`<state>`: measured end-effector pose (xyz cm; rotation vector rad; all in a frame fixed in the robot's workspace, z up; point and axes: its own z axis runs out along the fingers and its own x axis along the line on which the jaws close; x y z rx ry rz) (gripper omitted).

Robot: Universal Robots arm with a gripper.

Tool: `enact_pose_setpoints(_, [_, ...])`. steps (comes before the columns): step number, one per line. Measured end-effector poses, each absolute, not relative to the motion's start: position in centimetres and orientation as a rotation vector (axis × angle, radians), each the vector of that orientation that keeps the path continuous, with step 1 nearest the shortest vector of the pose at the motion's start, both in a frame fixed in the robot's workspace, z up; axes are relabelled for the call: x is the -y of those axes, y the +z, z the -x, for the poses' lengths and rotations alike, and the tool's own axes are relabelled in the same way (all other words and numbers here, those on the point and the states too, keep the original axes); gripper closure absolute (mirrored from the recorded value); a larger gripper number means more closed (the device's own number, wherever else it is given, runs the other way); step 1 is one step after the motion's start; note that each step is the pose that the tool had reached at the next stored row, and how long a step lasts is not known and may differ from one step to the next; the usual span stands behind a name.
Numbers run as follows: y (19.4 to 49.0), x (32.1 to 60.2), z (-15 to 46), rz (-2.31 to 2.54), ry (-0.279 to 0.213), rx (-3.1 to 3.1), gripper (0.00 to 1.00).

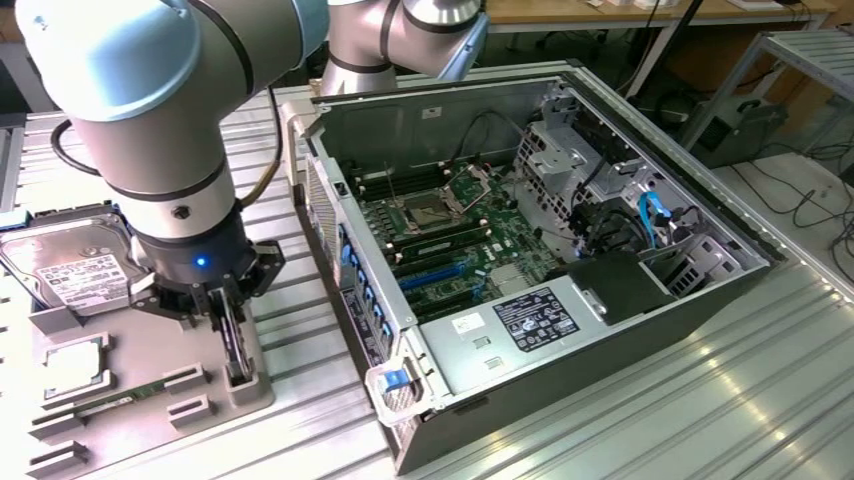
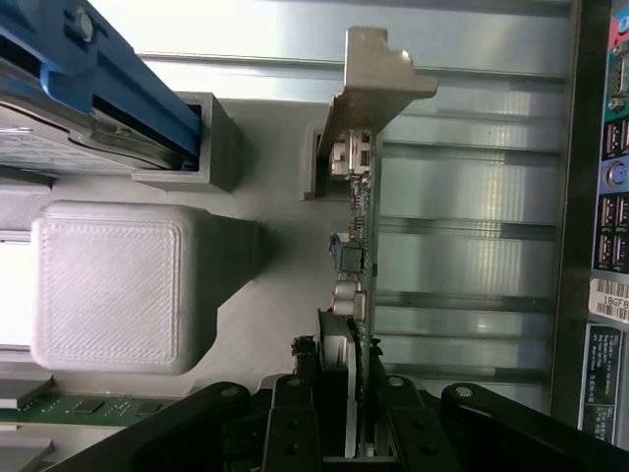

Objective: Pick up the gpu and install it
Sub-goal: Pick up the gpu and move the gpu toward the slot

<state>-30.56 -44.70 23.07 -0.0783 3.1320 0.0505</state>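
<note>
The gripper (image 2: 344,433) is closed on the gpu (image 2: 359,265): its 2 black fingers (image 2: 291,423) press on opposite faces of the card. The card stands on edge, seen edge-on from the wrist view, thin and green with small parts along it. Its silver end bracket (image 2: 378,79) is at the end away from the gripper. That end is just beside a small grey slot post (image 2: 316,162) of the tray (image 2: 285,256). Whether the card has left the tray, I cannot tell.

In the exterior view the gripper (image 1: 230,335) hangs straight down from the arm (image 1: 160,130) over the grey printed tray, on the exterior view's left. The gpu is there, at the tray's edge nearest the computer. On the same tray, beside the card, there is a large grey block (image 2: 108,285). A narrow green memory stick (image 2: 88,405) lies flat next to that block. Further along the tray, the silver hard drive (image 1: 74,268) with its white label rests tilted in its own holder.

Past the tray, on the ribbed metal table (image 1: 694,400), the computer case (image 1: 441,110) lies on its side with its panel off. Inside it the green motherboard (image 1: 454,230) is in plain sight, with blue slots (image 1: 427,275) toward the nearer end. A grey power supply with a black label (image 1: 538,318) fills the near corner. Behind the case, desks and loose cables sit along the floor.
</note>
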Motion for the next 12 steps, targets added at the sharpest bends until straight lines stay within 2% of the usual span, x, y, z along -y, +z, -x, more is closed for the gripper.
enact_pose_setpoints(12, [25.5,44.7,30.6,0.078,0.051,-3.132,0.73])
